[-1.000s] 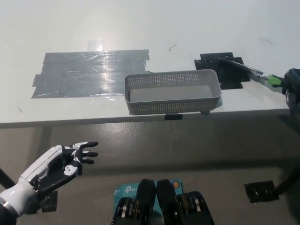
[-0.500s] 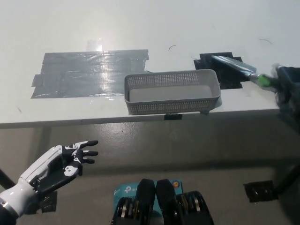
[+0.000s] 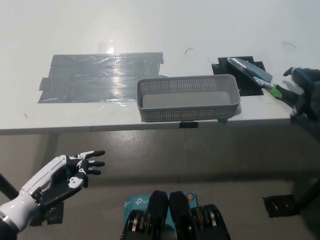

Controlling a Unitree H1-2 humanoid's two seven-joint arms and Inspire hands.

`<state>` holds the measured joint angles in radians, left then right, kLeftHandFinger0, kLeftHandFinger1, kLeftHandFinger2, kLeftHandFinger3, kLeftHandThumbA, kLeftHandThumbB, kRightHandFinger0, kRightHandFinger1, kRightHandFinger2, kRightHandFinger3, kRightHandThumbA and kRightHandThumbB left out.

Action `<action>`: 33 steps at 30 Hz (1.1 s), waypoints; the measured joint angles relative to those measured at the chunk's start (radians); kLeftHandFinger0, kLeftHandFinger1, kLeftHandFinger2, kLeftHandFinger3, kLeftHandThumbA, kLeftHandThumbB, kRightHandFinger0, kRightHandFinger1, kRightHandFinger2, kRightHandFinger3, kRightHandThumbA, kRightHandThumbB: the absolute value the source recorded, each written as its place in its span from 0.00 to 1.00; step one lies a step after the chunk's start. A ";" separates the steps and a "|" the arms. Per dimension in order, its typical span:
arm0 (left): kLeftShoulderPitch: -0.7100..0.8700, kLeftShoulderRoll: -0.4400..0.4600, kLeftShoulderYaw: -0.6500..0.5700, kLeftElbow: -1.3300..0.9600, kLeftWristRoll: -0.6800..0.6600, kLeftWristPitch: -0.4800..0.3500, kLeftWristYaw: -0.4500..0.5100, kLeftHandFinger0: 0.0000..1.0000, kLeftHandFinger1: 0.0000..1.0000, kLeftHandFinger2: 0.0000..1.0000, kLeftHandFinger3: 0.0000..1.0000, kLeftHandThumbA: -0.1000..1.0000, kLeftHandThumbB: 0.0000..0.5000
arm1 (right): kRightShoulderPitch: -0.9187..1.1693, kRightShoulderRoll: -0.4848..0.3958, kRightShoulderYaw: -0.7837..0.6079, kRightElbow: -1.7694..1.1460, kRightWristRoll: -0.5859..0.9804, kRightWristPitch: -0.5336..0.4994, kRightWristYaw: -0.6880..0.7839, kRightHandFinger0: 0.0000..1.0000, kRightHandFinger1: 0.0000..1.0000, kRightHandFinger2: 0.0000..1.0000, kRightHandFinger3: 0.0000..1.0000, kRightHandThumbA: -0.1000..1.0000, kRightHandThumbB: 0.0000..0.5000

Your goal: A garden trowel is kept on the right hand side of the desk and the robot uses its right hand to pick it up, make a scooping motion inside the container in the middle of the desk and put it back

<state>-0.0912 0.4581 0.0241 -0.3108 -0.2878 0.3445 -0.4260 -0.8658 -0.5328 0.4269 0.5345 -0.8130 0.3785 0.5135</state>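
Trowel [image 3: 257, 76] lies on the desk [image 3: 150, 30], just left of the black right hand [image 3: 305, 92]. Nearest the robot, the white left hand [image 3: 70, 172] hangs below the desk edge, fingers spread, holding nothing. Farther out, the mesh container [image 3: 185, 114] stands well to the right hand's left. The trowel's green handle end reaches that hand; its fingers do not grip it. Farthest, the blade points away from the hand, over a black tape patch [image 3: 224, 67].
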 measured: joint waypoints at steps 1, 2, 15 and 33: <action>0.000 0.001 0.000 0.000 0.000 0.000 0.000 0.83 0.84 0.89 1.00 1.00 0.55 | 0.000 -0.018 -0.007 -0.029 0.006 0.000 0.012 1.00 1.00 1.00 1.00 1.00 1.00; 0.000 0.001 0.000 -0.001 0.000 0.001 0.000 0.83 0.84 0.90 1.00 1.00 0.53 | 0.000 -0.031 -0.012 -0.051 0.010 0.000 0.023 1.00 1.00 1.00 1.00 1.00 1.00; 0.008 0.004 0.002 -0.001 0.000 0.002 0.000 0.84 0.84 0.90 1.00 1.00 0.57 | 0.006 -0.243 -0.136 -0.419 0.096 0.000 0.177 1.00 1.00 1.00 1.00 0.84 0.91; 0.010 0.007 -0.004 -0.001 0.006 0.002 0.000 0.85 0.83 0.89 1.00 1.00 0.57 | 0.719 0.136 -0.544 -0.895 0.349 -0.030 0.028 0.80 0.94 1.00 1.00 0.21 0.28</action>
<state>-0.0813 0.4653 0.0201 -0.3121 -0.2819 0.3463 -0.4258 -0.1467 -0.3970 -0.1167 -0.3603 -0.4643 0.3485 0.5418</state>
